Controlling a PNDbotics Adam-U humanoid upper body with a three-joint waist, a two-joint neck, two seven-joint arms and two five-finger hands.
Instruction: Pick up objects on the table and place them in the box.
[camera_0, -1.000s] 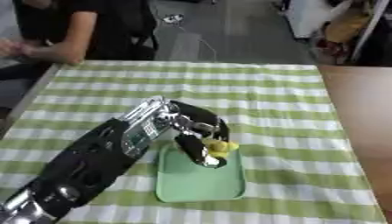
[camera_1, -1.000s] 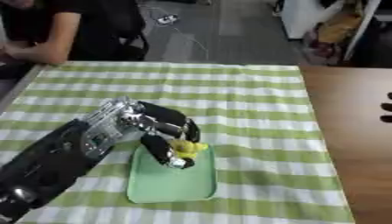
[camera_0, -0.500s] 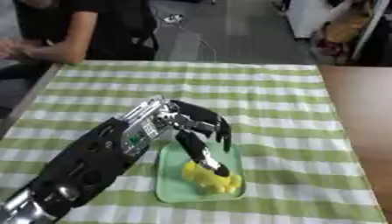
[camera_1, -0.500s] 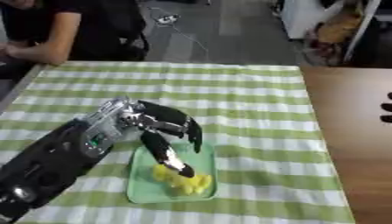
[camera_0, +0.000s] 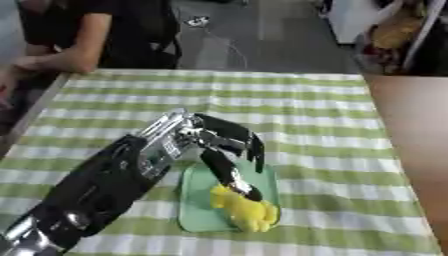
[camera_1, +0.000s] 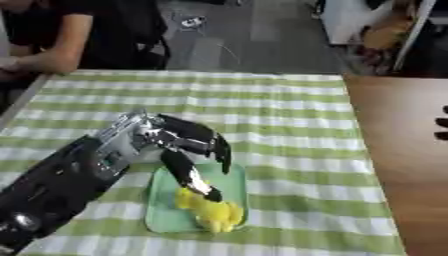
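The yellow object lies in the near half of the shallow green box on the striped table, so it counts as placed. The left hand hovers over the box, fingers spread and holding nothing

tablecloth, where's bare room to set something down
Bare striped tablecloth lies far of the left hand, up to the far edge, and right of the green tray to the wooden surface. Crowded: the tray, holding the yellow object under the hand's fingers.
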